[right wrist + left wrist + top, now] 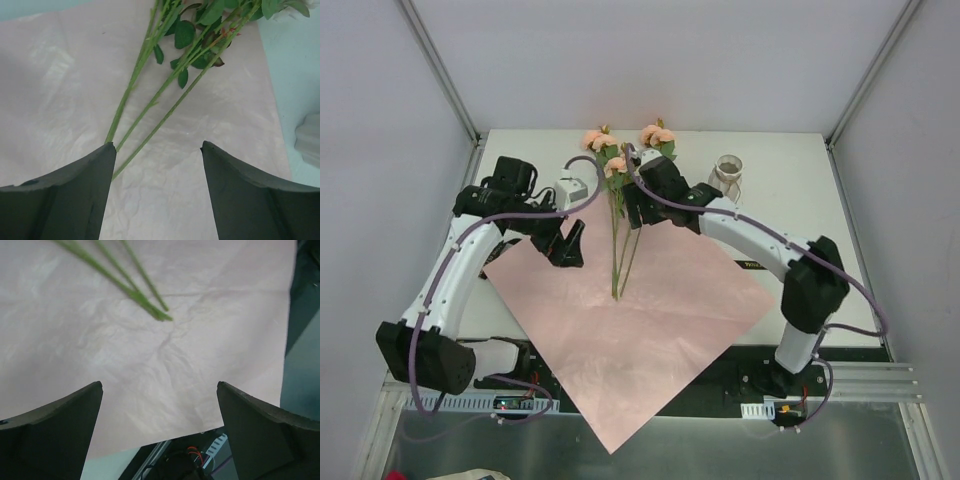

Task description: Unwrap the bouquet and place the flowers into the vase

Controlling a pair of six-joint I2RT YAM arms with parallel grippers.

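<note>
The fingers of the left gripper are seen spread to their widest with nothing between them, hovering over the pink paper sheet. The right gripper is also held well apart and empty, poised over the lower stems, one of which runs under its left finger. The unwrapping is judged done: the sheet lies flat across the tabletop, its near corner hanging past the edge, and no ribbon is seen. The flowers lie loose on the sheet, blooms towards the far edge. The vase stands upright to their right, apart from them, with nothing in it. The gathering, lifting and placing of the stems remain to be done.
</note>
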